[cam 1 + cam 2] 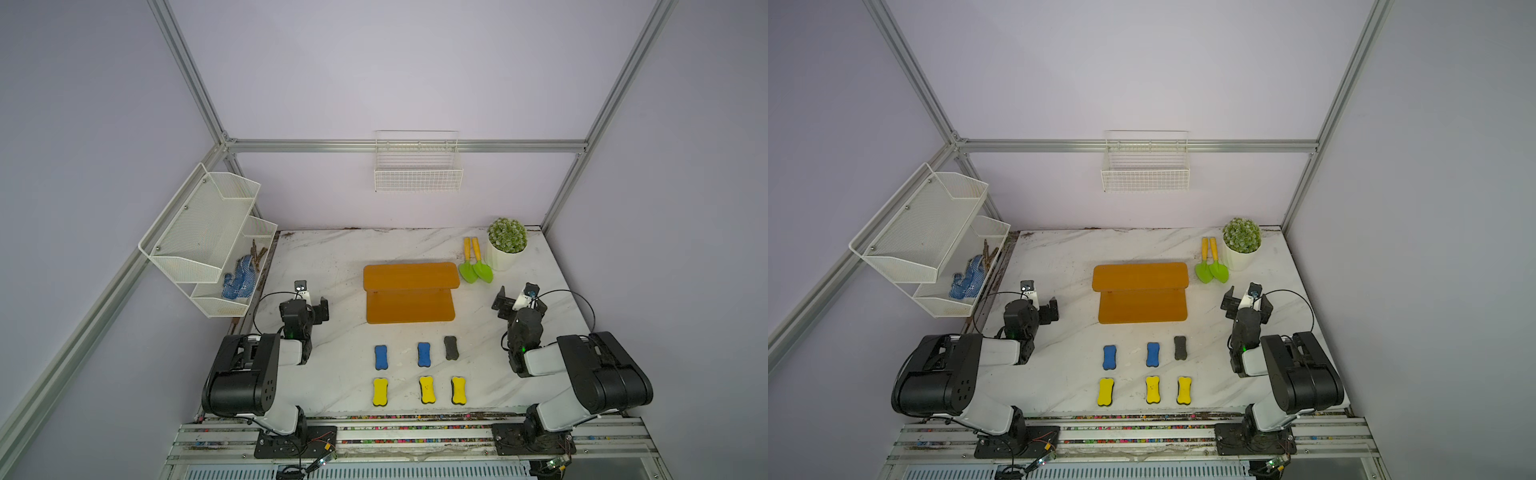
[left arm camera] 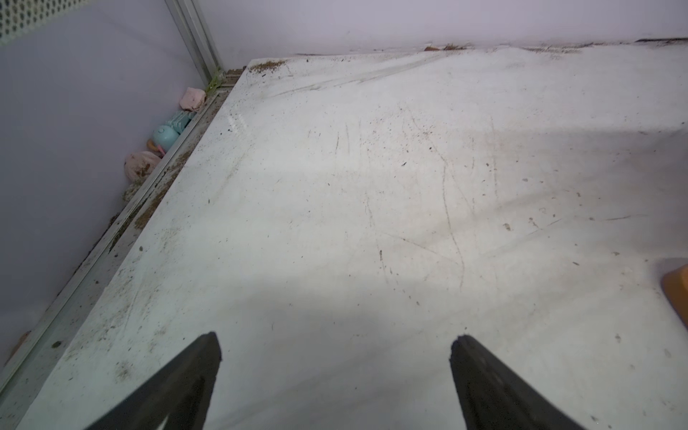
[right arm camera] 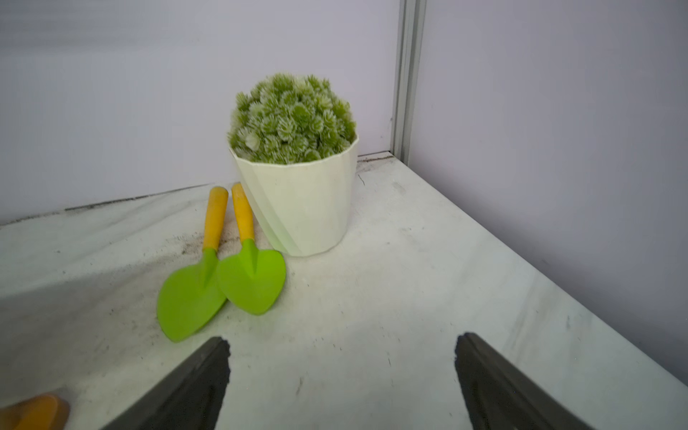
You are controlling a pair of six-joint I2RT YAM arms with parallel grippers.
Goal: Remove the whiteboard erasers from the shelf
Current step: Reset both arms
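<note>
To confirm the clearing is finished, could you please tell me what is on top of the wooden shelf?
Nothing: both tiers of the shelf show bare wood. The six whiteboard erasers lie on the table in front. The strip beneath the upper tier is covered.

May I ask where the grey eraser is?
In both top views the grey eraser lies right of a blue eraser, in front of the shelf.

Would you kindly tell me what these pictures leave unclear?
Dark eraser: both top views show only its grey face; its underside is hidden.
Shelf: the left wrist view's frame edge cuts off all but a corner.
Brown bits in the mesh rack: too small in a top view.
</note>
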